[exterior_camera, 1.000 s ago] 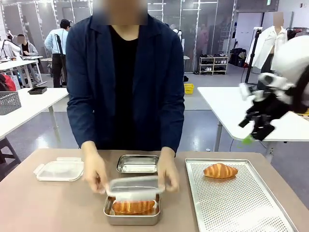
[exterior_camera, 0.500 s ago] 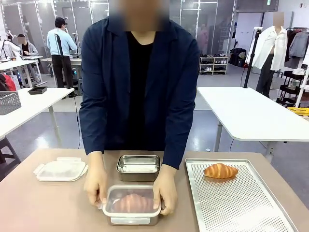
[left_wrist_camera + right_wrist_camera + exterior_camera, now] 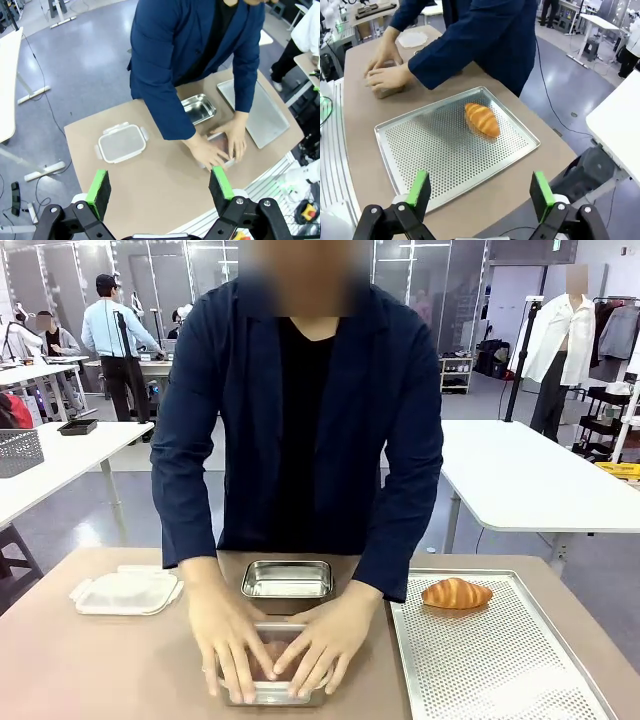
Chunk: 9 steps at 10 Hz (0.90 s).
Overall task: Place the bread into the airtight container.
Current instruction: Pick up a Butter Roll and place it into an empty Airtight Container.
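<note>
A person's two hands [image 3: 275, 655] press flat on the lidded steel container [image 3: 270, 695] at the table's near middle; the bread inside is hidden under the hands and lid. Another bread, a croissant [image 3: 456, 593], lies on the perforated tray [image 3: 500, 670]. My left gripper [image 3: 160, 187] hangs open high above the table, with the covered container [image 3: 227, 162] far below it to the right. From beyond the table's corner, my right gripper [image 3: 479, 194] stands open over the tray [image 3: 420, 150], and the croissant [image 3: 482, 119] lies ahead of it. Nothing sits between either pair of fingers.
An empty steel container [image 3: 287, 580] stands just behind the covered one. A spare translucent lid [image 3: 125, 592] rests at the table's left. The person leans over the far edge. White tables stand behind, to the left and right.
The person lowered the lid onto the container with the bread and now presses it down with flat hands. My right arm, at the right edge a second ago, has left the front view.
</note>
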{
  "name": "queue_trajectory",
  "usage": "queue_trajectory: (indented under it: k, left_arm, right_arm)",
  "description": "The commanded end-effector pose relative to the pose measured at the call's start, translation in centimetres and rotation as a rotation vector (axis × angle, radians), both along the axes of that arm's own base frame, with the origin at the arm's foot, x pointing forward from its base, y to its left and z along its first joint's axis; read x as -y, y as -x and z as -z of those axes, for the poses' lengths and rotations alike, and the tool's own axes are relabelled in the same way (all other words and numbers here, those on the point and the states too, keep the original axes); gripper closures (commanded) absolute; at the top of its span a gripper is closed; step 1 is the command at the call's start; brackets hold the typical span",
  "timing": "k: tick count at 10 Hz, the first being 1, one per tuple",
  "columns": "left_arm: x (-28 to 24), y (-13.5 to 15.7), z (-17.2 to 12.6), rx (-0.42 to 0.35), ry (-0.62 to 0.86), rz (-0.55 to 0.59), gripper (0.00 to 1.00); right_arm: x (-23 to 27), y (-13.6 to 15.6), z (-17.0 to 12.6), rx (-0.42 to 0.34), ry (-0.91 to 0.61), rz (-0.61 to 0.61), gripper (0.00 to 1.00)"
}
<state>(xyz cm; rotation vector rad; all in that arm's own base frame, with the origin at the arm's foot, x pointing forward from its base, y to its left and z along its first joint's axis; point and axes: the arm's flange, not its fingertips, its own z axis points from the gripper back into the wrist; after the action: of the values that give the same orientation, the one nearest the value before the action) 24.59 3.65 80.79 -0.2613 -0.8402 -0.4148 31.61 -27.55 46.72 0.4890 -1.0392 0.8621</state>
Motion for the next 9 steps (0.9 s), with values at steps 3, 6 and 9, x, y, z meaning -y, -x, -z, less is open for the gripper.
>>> queue_trajectory:
  k: [3, 6, 9]
  left_arm:
    - [0.00, 0.07, -0.21, -0.006, -0.014, 0.012, 0.00]
    - [0.00, 0.07, -0.21, -0.006, -0.014, 0.012, 0.00]
    - [0.00, 0.07, -0.21, -0.006, -0.014, 0.012, 0.00]
  right_arm:
    - [0.40, 0.22, -0.20, 0.014, 0.007, -0.011, 0.00]
    - [0.40, 0.22, -0.20, 0.014, 0.007, -0.011, 0.00]
    - [0.40, 0.22, -0.20, 0.014, 0.007, -0.011, 0.00]
